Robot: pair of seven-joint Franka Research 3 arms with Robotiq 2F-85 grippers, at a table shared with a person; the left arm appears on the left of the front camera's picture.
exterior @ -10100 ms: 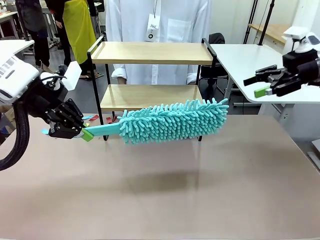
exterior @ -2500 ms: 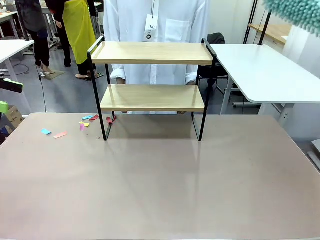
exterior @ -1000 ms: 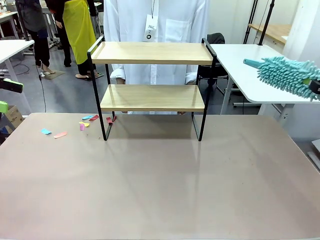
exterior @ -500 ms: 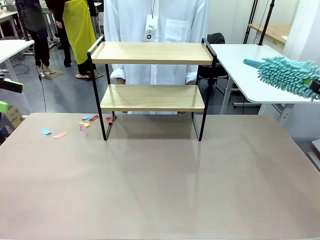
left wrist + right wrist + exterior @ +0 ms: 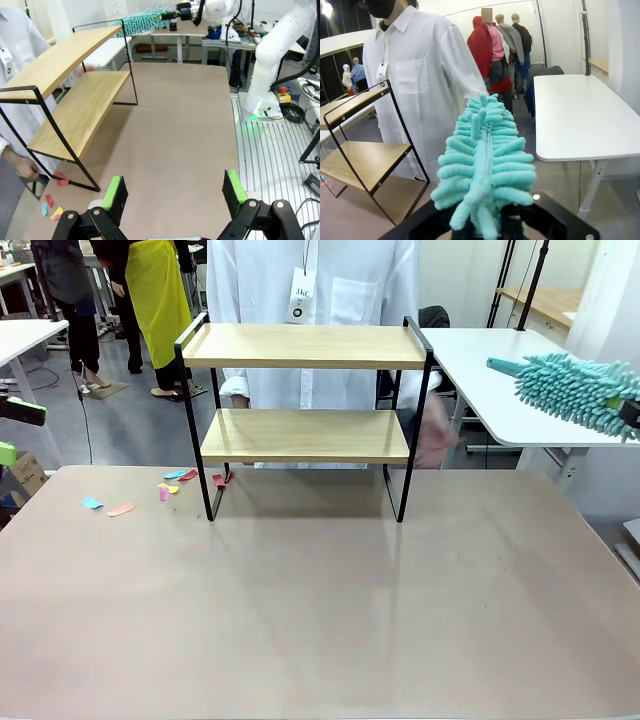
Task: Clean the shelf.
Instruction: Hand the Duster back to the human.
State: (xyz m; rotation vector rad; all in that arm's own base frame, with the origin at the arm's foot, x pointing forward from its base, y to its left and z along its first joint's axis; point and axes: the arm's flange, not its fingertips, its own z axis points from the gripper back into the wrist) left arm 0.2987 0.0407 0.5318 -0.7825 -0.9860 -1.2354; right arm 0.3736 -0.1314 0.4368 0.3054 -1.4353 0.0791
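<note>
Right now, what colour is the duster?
Teal, shaggy chenille duster; clearest in the right wrist view.

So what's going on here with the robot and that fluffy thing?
The robot is holding still, not cleaning the shelf. Its right end effector is shut on a teal duster, held up off to the shelf's right. The left end effector is open and holds nothing. A person stands behind the shelf, and coloured scraps lie by its left leg.

The shelf stands upright near the far edge of the brown table, roughly centred along it. Two light wooden boards sit level in a thin black metal frame with raised side rails; both boards are bare.
</note>
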